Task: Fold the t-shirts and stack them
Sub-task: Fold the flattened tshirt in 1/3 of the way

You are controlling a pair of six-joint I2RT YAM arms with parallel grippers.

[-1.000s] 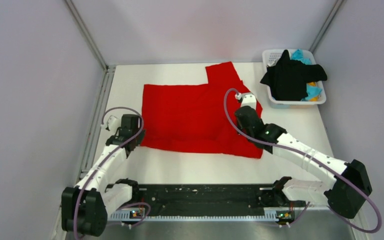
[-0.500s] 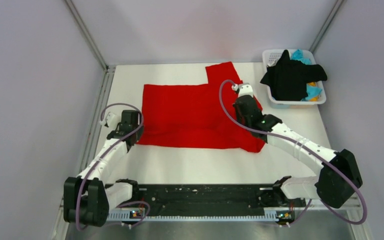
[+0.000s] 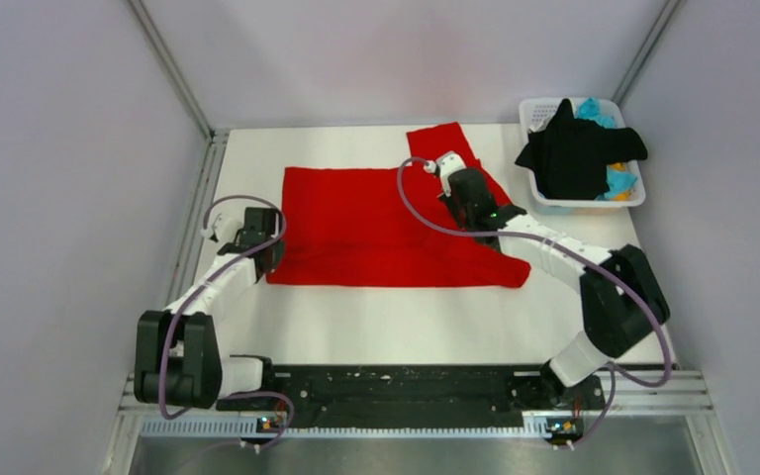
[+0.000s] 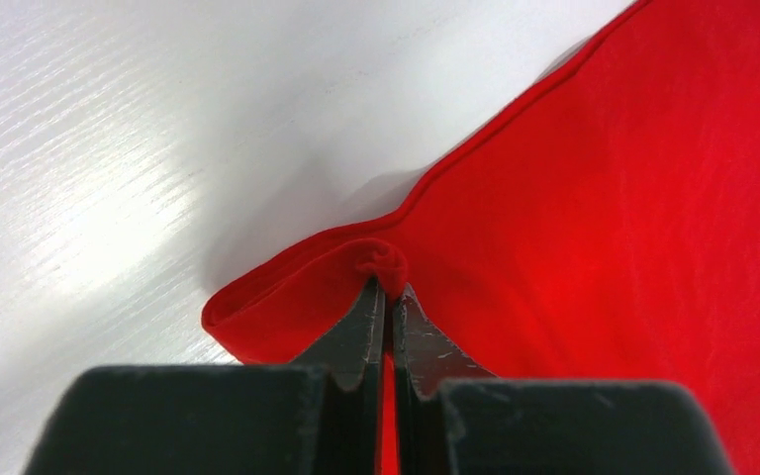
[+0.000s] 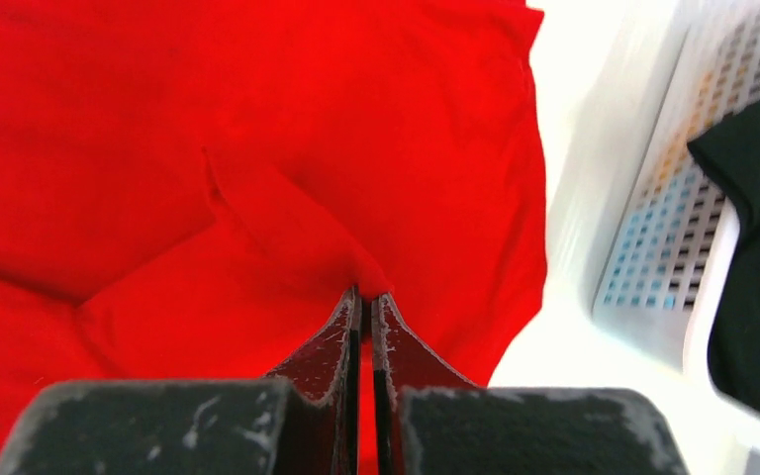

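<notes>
we note the spread shirt (image 3: 376, 223) lying mid-surface (image 3: 406, 327). left claw (image 4: 388, 292) at its near-left corner, right claw (image 5: 366, 297) on its right part. basket (image 3: 534, 109) far right; draped shirt (image 3: 574, 153) in it, over its rim.

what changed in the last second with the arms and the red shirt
The right gripper, shut on the red shirt, moved away from the bases and to the left, pulling the shirt's right side with it. The left gripper, pinching the near left hem, shifted slightly farther out, so the shirt's near edge moved back. The black shirt and the basket stayed put.
</notes>
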